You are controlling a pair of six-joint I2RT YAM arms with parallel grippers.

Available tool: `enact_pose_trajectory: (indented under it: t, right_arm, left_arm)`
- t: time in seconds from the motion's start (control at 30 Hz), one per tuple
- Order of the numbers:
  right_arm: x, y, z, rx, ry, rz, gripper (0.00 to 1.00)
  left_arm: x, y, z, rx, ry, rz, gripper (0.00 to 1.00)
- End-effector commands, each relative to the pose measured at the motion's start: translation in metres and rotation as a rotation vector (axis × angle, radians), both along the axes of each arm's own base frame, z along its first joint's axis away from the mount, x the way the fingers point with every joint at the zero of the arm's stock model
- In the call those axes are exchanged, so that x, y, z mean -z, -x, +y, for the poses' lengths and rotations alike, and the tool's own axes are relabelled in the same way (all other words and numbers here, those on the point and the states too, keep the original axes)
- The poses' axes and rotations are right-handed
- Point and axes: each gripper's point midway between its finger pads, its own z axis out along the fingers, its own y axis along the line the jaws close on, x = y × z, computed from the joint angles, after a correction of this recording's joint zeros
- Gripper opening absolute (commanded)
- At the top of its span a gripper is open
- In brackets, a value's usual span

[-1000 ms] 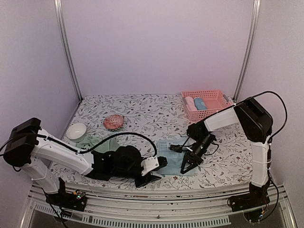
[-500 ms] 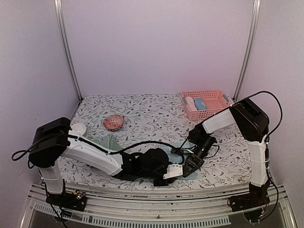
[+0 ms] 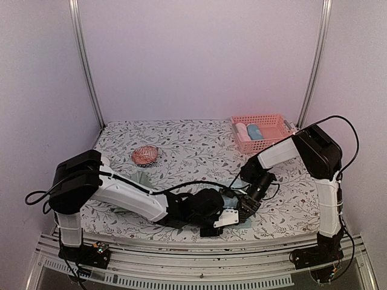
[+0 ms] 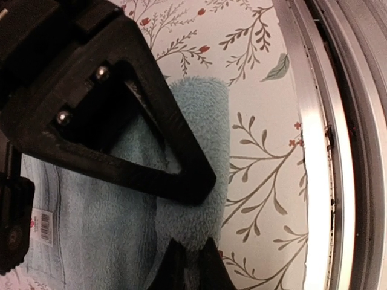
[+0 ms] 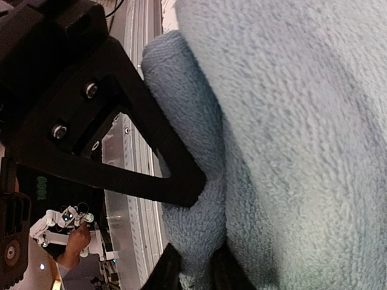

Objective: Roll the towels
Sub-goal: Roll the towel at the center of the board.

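Towels lie apart on the white floral-print table cover [image 3: 181,139]. Toward the left, the pale sage green terry towel [image 3: 143,179] lies flat, partly hidden behind the left arm, which stretches low across the table toward the right. Just behind it sits a round reddish patterned object [image 3: 145,154]. Near the front edge, right of centre, the left gripper [image 4: 195,217] and right gripper [image 5: 190,223] meet almost tip to tip over the light blue terry towel [image 4: 199,115]. From above, that towel is nearly covered by them. In the left wrist view it lies on the cover beside the silver metal table rail [image 4: 314,151], with its near edge folded into a thick soft lip. The left gripper's black fingers [image 4: 181,172] are pressed together on that lip, one above and one below. A small white sewn-in label [image 4: 42,225] shows on the flat part of the cloth. In the right wrist view the same rolled lip bulges between the right gripper's fingers [image 5: 175,181], which pinch it. At the back right stands the pink plastic basket [image 3: 269,145], holding a pale rolled cloth [image 3: 242,131] beside a blue rolled cloth [image 3: 254,132].
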Motion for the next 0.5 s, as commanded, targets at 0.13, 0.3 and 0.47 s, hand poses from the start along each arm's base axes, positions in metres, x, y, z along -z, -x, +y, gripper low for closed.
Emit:
enact_pose_trajectory:
  t: [0.13,0.3,0.47]
  right_arm:
    - [-0.048,-0.059,-0.01,0.105,-0.132,-0.171,0.34]
    - [-0.013,-0.089,-0.014,0.171,0.008,-0.232,0.3]
    - [0.02,-0.112,-0.014,0.215,0.128,-0.287,0.25]
  left_arm:
    - [0.019,0.011,0.02,-0.006,-0.086,0.132,0.0]
    - [0.006,0.012,0.023,-0.028,-0.06,0.154,0.0]
    - [-0.01,0.015,0.022,-0.024,-0.025,0.177,0.0]
